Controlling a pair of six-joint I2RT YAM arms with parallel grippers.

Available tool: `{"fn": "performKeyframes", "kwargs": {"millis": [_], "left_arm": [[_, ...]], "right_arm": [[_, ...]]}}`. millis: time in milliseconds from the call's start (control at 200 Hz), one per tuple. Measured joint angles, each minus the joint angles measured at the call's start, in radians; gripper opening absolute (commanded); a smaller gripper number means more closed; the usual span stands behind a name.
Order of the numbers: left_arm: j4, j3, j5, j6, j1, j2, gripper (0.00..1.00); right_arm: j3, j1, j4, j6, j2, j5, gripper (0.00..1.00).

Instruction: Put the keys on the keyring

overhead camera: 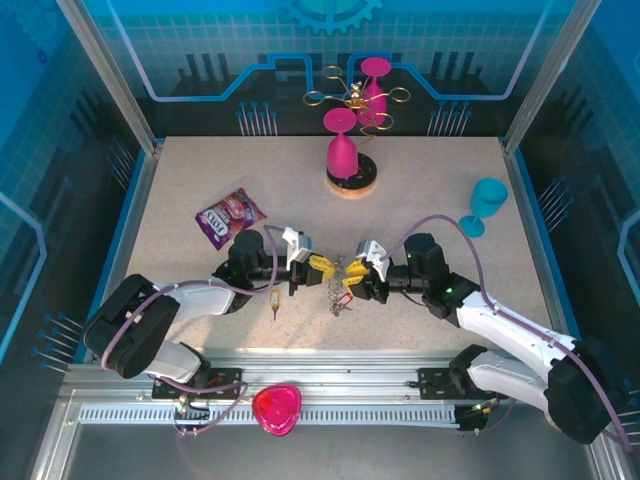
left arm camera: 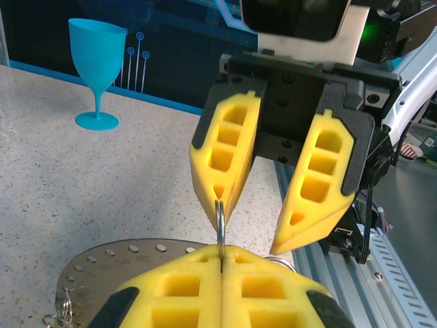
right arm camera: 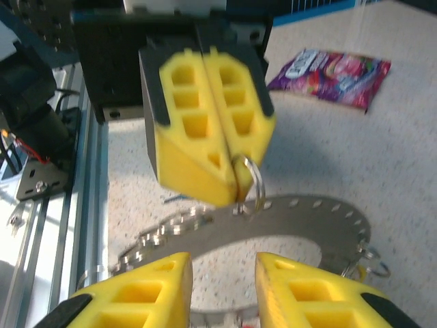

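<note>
the left gripper (right arm camera: 232,186) is clamped shut on one small wire loop (right arm camera: 251,179) at the edge of the keyring (right arm camera: 300,220), a flat grey ring hanging upright above the centre of the table (overhead camera: 420,200). the right gripper (right arm camera: 222,270) faces it head-on, just beside that loop, jaws parted and empty. a loose key (overhead camera: 274,308) lies on the left gripper's side. an upright blue goblet (overhead camera: 487,203) stands well apart; its contents cannot be seen.
</note>
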Motion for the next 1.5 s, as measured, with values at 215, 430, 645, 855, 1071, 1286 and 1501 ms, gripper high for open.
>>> {"fn": "performKeyframes", "kwargs": {"millis": [215,430,645,855,1071,1286,1501], "left_arm": [[0.019,0.0,0.016,-0.001,0.0,0.0,0.0],[0.031,0.0,0.032,-0.001,-0.002,0.0,0.0],[0.032,0.0,0.036,-0.001,-0.002,0.0,0.0],[0.031,0.0,0.037,0.0,-0.002,0.0,0.0],[-0.079,0.0,0.003,0.063,-0.006,-0.036,0.27],[-0.347,0.037,-0.035,0.225,-0.006,-0.131,0.3],[-0.474,0.075,-0.047,0.309,-0.006,-0.142,0.3]], "right_arm": [[-0.008,0.0,0.097,0.017,0.012,-0.01,0.25],[-0.008,0.0,0.133,0.031,0.035,-0.028,0.2],[-0.008,0.0,0.154,0.038,0.053,-0.04,0.13],[-0.008,-0.003,0.159,0.048,0.063,-0.075,0.0],[0.045,-0.006,-0.006,-0.029,0.063,-0.071,0.0],[0.225,0.01,-0.345,-0.181,0.098,0.008,0.0],[0.391,0.047,-0.593,-0.279,0.176,0.08,0.0]]}}
